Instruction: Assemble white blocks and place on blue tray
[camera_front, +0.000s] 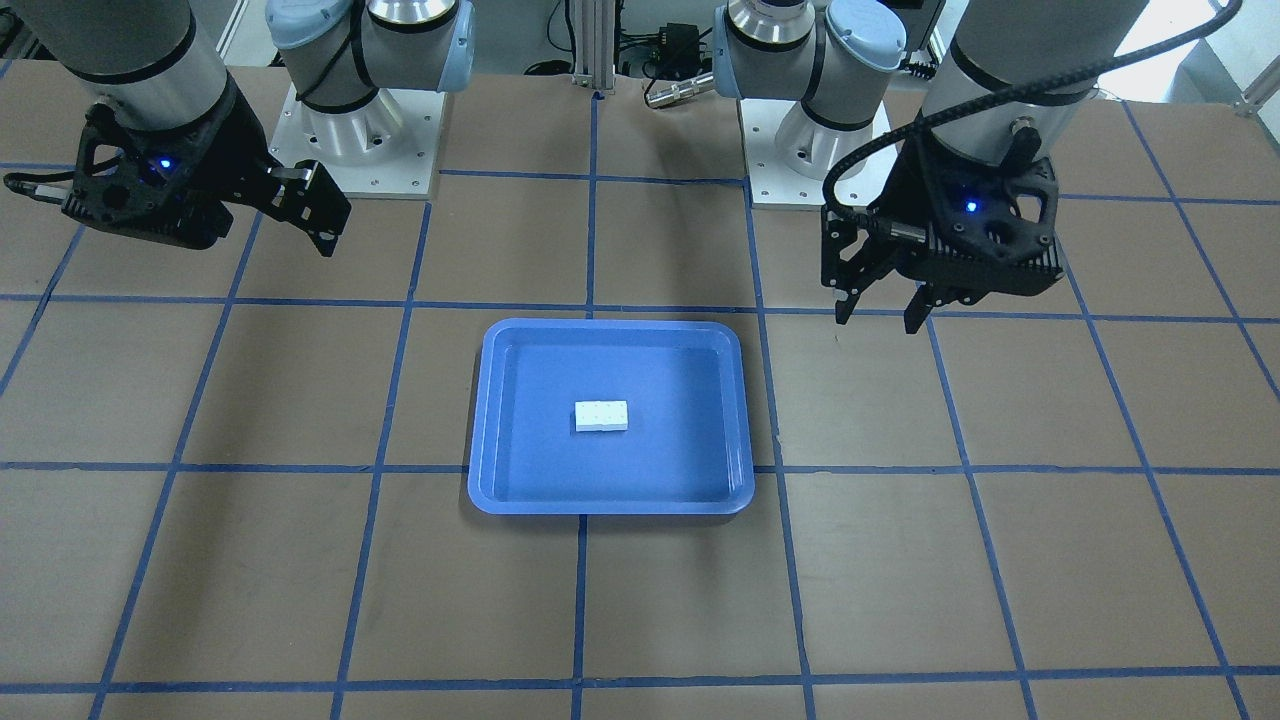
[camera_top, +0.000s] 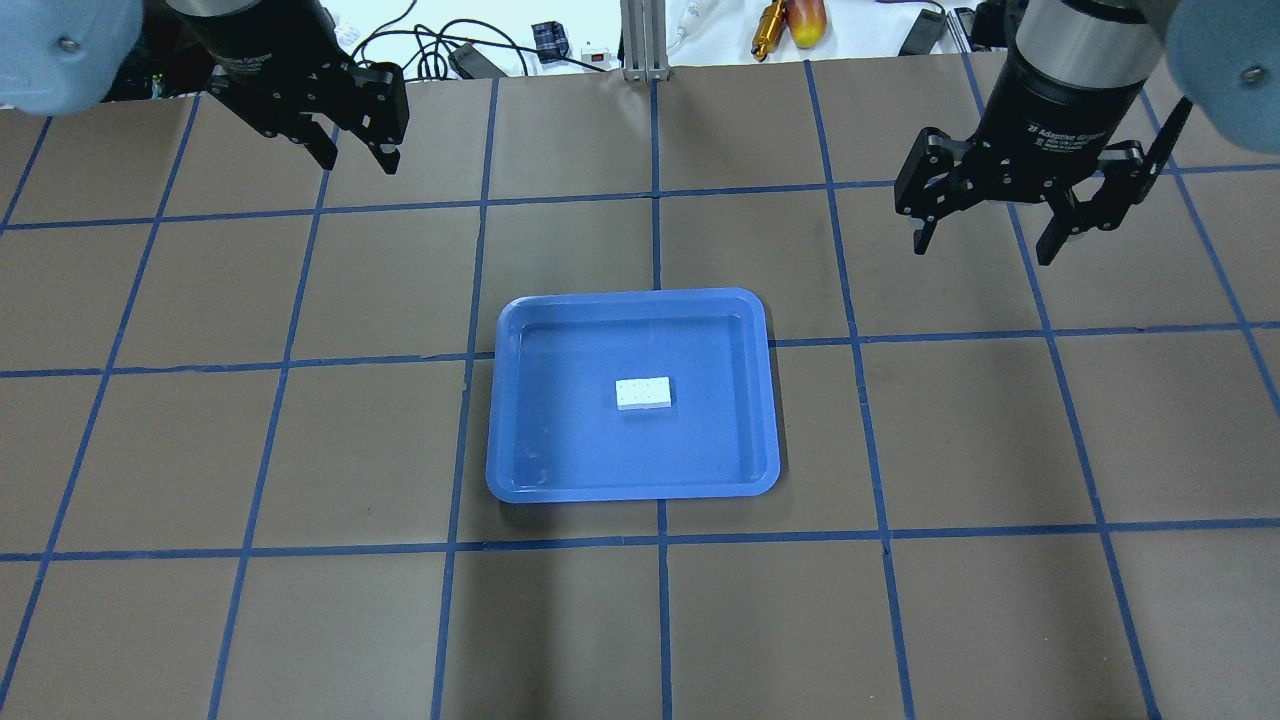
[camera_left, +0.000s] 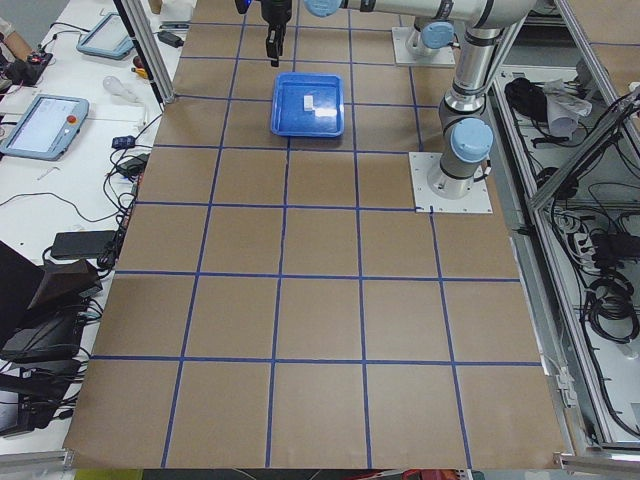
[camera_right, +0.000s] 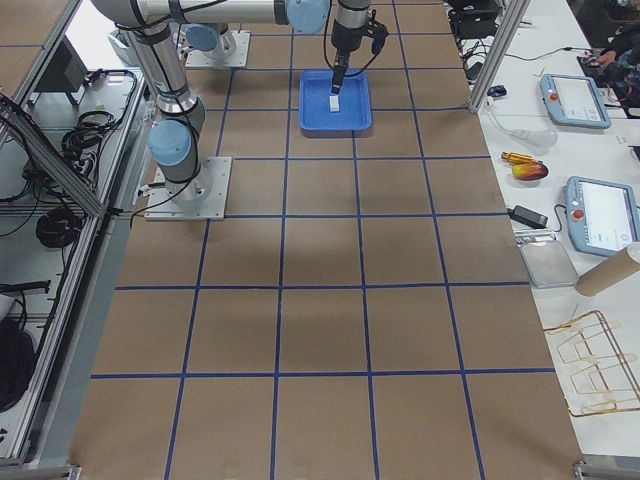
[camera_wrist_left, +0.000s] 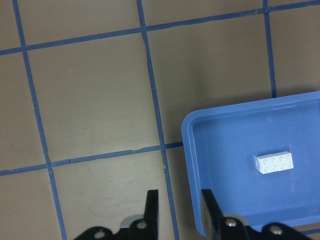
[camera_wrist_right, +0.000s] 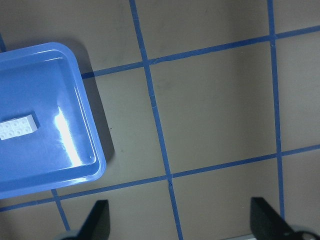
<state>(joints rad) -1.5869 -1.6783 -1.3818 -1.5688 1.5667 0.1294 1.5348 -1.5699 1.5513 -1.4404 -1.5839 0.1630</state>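
Front view: the joined white blocks (camera_front: 601, 416) lie flat in the middle of the blue tray (camera_front: 612, 325), well apart from the left gripper (camera_front: 880, 318) and the right gripper (camera_front: 330, 225). Overhead view: both grippers' jaws stand spread and empty, and lettering on the right one reads "2F Adaptive". Wrist views: the white blocks lie off to one side of each gripper.

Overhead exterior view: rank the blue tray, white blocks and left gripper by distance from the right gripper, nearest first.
1. blue tray, centre; its right rim faces the right gripper.
2. white blocks, joined, mid-tray.
3. left gripper, far left.
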